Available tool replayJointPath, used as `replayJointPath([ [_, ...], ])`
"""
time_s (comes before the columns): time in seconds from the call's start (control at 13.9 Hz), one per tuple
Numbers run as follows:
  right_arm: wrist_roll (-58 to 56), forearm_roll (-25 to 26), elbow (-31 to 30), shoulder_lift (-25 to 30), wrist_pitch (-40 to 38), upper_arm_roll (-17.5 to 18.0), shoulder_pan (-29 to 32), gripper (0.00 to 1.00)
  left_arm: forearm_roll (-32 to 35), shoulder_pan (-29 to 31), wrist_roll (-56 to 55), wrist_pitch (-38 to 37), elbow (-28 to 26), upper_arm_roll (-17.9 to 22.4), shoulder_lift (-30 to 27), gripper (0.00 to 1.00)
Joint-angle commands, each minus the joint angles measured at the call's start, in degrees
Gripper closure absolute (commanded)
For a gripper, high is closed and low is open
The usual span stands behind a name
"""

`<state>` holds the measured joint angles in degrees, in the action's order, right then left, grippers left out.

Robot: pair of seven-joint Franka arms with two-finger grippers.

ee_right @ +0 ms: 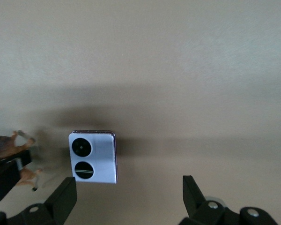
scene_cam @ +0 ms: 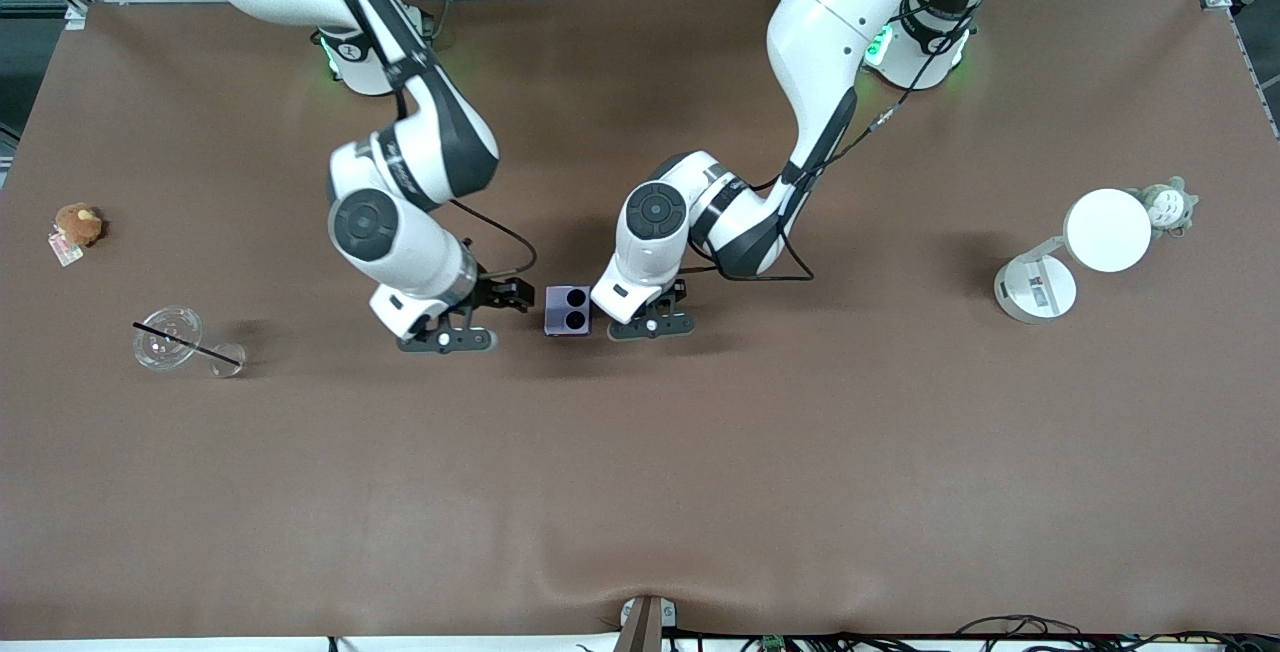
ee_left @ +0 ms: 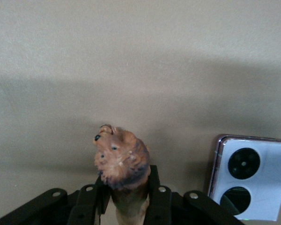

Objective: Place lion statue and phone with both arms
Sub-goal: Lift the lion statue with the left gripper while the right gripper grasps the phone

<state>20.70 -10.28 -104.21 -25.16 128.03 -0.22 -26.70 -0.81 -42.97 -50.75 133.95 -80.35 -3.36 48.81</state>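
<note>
The lavender phone [scene_cam: 567,309] lies flat on the brown table, camera circles up, between my two grippers. It also shows in the left wrist view [ee_left: 249,177] and the right wrist view [ee_right: 93,156]. My left gripper [scene_cam: 650,324] is low beside the phone, toward the left arm's end. In its wrist view the left gripper [ee_left: 128,179] is shut on the brown-orange lion statue [ee_left: 122,159], head sticking out past the fingertips. The lion is hidden in the front view and shows at the edge of the right wrist view [ee_right: 7,145]. My right gripper [scene_cam: 505,294] [ee_right: 128,185] is open and empty beside the phone.
A round brown plush with a tag [scene_cam: 78,225] and a clear cup with a straw [scene_cam: 170,339] lie at the right arm's end. A white desk lamp [scene_cam: 1080,242] and a grey-white plush [scene_cam: 1165,204] stand at the left arm's end.
</note>
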Motion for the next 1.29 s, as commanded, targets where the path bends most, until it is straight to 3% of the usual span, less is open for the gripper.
replayJointPath([
  [0.0, 2.41, -0.97, 0.06, -1.29, 2.13, -0.57, -1.85, 0.0, 0.81, 3.04, 6.05, -1.83, -1.38, 0.29, -3.7, 1.0],
  [0.14, 2.94, -0.97, 0.06, -2.95, 4.15, -0.48, -2.56, 0.0, 0.81, 5.51, 12.93, -7.71, -5.06, 0.29, -7.65, 1.0],
  [0.43, 9.95, -0.27, 1.9, -8.22, 6.97, -0.74, -7.82, 0.0, 0.9, 10.43, 13.92, -7.74, -20.52, 0.55, -19.16, 1.0],
  [0.72, 12.77, 0.7, 5.06, -12.53, 7.5, -1.01, -10.03, 0.0, 5.72, 16.23, 14.18, -7.74, -29.05, 0.55, -27.43, 1.0],
  [0.93, 16.03, 5.35, 5.95, -13.77, 7.32, -1.01, -10.21, 0.0, 7.4, 22.38, 18.56, -7.3, -33.81, 0.29, -30.96, 1.0],
  [1.22, 15.95, 6.67, 6.56, -14.21, 7.41, -1.1, -9.95, 0.0, 7.49, 28.63, 24.02, 1.13, -41.54, 0.2, -32.64, 1.0],
])
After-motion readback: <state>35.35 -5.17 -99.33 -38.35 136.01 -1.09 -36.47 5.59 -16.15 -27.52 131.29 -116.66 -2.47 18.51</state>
